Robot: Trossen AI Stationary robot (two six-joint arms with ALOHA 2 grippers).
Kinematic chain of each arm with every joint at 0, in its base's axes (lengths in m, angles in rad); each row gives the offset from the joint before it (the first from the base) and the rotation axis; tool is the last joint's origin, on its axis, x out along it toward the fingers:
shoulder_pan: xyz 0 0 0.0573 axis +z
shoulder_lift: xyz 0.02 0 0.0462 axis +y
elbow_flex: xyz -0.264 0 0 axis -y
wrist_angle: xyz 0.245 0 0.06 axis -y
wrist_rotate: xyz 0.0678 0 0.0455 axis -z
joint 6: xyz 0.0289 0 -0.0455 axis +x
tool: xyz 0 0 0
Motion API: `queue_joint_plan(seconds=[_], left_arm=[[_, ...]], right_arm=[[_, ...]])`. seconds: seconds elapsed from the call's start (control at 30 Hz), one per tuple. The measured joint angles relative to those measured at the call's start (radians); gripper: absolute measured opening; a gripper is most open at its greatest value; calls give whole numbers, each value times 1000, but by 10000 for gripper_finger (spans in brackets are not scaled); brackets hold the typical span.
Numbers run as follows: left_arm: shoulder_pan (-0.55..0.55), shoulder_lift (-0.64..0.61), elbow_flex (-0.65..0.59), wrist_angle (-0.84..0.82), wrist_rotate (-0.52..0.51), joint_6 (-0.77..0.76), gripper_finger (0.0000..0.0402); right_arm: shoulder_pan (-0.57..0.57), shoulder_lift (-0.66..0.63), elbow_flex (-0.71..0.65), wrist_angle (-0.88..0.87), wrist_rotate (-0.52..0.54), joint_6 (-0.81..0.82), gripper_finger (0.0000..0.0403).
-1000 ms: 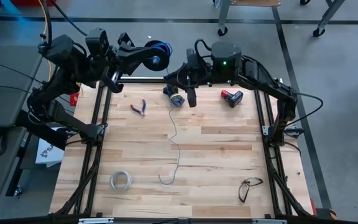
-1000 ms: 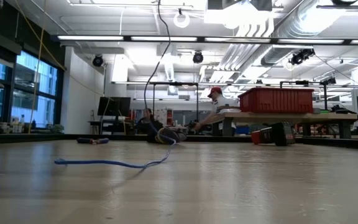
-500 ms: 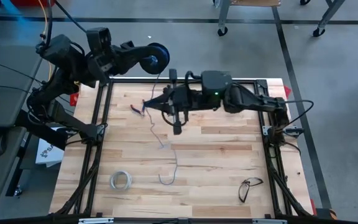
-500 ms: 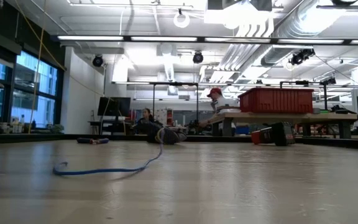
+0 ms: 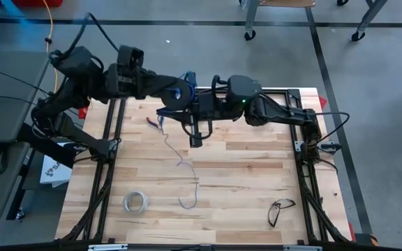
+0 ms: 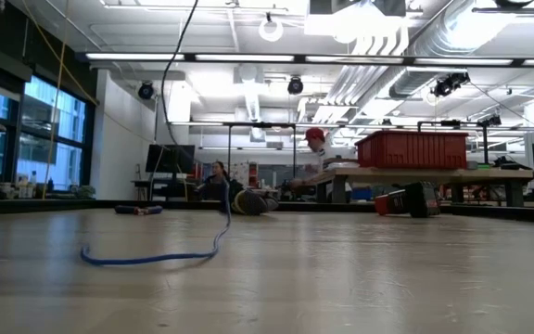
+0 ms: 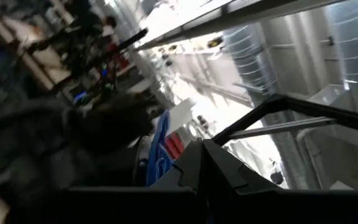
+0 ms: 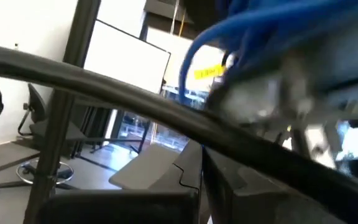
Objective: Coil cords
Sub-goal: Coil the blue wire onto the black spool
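The cords are one thin bluish wire and its dark round spool point(image 5: 180, 90), wound with blue turns. My left gripper point(image 5: 170, 88) reaches level from the table's left, high over the far edge, shut on the spool. My right gripper point(image 5: 167, 111) reaches level from the right, just on the near side of the spool, shut on the wire point(image 5: 166, 136). From there the wire drops slack to the table, where its lower stretch point(image 5: 189, 199) lies in bends; the low view shows that stretch point(image 6: 146, 257) too. The right wrist view shows the blue turns point(image 8: 241, 31) close ahead. My left gripper has the spool at the free ends of its fingers point(image 7: 197, 165), beside the blue turns point(image 7: 160, 152). The fingers lie level and come from the table's left. The spool is held clear, high above the table; which part of it they grip is hidden. My right gripper pinches the thin wire near its upper end point(image 5: 163, 117). Its fingers lie level and come from the table's right. The wire hangs slack below them, its lower end on the table; the pinch itself is too small to see.
Red-handled pliers point(image 5: 153, 122) lie below the grippers. A whitish tape ring point(image 5: 135, 202) and glasses point(image 5: 281, 209) lie near the front edge. A red-and-black tool point(image 6: 406, 199) sits far right. Dark frame bars point(image 5: 110, 132) edge the table. A person point(image 6: 318, 148) sits beyond it.
My right gripper has swung from the far middle toward the table's left. The wire's upper stretch has been lifted and drawn left; its lower end has stayed on the table. My left gripper has rolled with the spool.
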Motion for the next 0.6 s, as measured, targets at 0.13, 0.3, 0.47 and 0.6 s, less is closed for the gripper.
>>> queue_joint_plan(seconds=[0.13,0.3,0.47,0.6], left_arm=[[-8,-1,0,-3,-10,-17,1],[-25,-2,0,-6,-13,-38,1],[-35,2,0,-20,-6,-62,0],[-40,12,0,-25,20,-76,0]], right_arm=[[1,-1,0,5,-6,-22,0],[-17,2,0,32,1,-15,0],[-29,2,0,42,-8,-15,0],[-30,3,0,44,-35,-40,0]])
